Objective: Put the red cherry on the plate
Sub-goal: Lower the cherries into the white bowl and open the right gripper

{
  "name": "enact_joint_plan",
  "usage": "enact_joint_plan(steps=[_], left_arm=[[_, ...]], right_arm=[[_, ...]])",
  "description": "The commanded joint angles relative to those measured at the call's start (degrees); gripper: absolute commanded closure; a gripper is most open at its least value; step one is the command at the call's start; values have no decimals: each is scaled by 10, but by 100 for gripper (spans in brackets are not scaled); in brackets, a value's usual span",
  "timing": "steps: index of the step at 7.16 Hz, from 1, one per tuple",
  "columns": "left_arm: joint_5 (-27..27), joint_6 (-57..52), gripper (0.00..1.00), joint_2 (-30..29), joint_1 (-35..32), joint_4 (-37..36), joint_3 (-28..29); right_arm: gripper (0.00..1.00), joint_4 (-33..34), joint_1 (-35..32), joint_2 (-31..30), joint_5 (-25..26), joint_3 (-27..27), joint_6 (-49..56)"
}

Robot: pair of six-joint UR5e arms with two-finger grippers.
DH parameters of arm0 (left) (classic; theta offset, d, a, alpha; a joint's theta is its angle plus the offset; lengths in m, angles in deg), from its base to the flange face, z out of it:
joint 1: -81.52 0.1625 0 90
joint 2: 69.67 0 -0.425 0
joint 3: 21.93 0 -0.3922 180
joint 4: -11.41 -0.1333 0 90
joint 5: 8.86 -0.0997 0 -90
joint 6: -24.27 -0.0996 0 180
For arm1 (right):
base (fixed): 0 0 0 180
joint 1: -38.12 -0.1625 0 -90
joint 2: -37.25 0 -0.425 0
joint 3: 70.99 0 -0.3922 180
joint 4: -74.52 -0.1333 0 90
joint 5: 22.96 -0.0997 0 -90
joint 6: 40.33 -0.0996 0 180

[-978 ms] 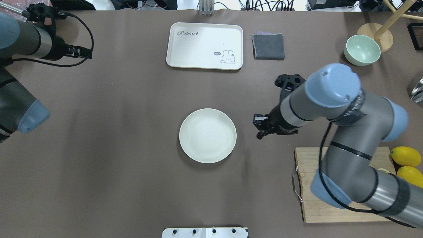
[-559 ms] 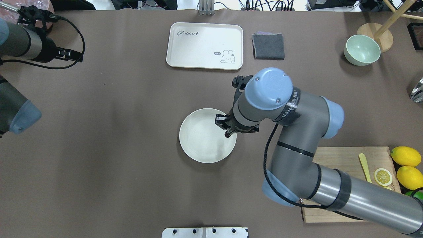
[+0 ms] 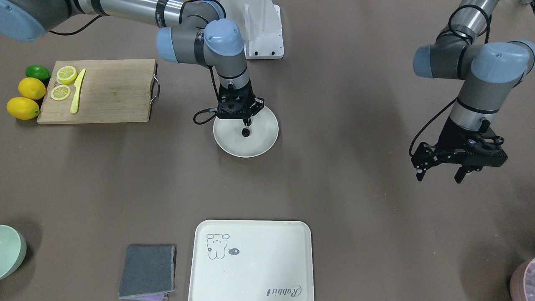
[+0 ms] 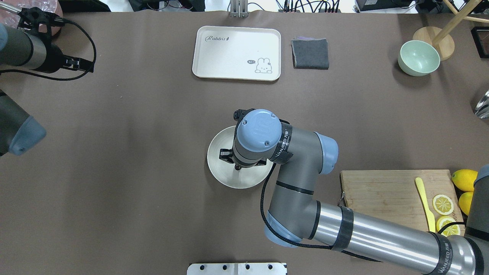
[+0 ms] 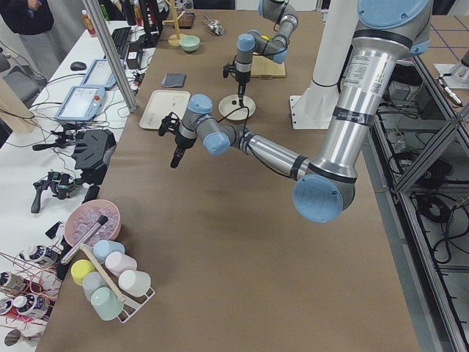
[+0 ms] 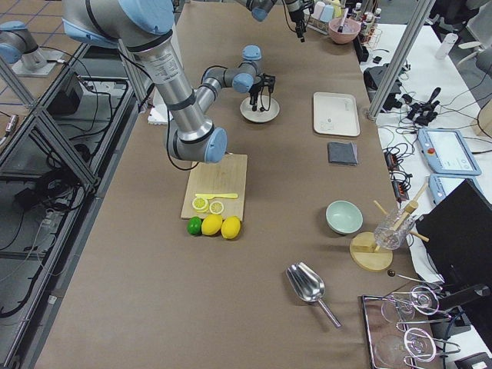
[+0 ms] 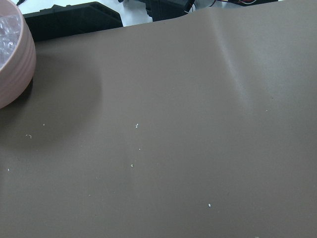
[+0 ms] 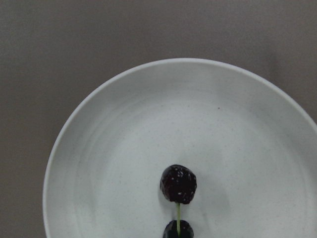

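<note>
The cherry (image 8: 178,184) is held by its stem over the plate (image 8: 94,148), near its middle, pinched in the clenched right gripper (image 3: 246,122). Released too high, it could be bounced over the rim, or dragged off if stuck to a pad. The left gripper (image 3: 439,179) is spread, well apart.

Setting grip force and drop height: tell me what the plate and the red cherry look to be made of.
The plate: cream-white, matte, finely speckled, faint concentric rings; perhaps stoneware or plastic. The red cherry: near-black, faintly shiny skin with tiny light flecks, thin green stem; real or imitation, cannot tell.
</note>
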Motion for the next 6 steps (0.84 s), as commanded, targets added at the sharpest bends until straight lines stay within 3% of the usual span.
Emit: enact_joint_plan(steps=[1,3,5,6], left_arm=[[0,0,2,0,0,0,1],[0,0,2,0,0,-1,1],[63,-2,2,12,-6,-7,0],[91,-23,2,26,-13,-6,-3]], right_arm=[[1,-10,3,10,1,-8,-7],[0,-4,-5,13,-1,-1,-7],[0,29,-79,1,-70,19,12],[0,40,-114,-42,-102,64,52]])
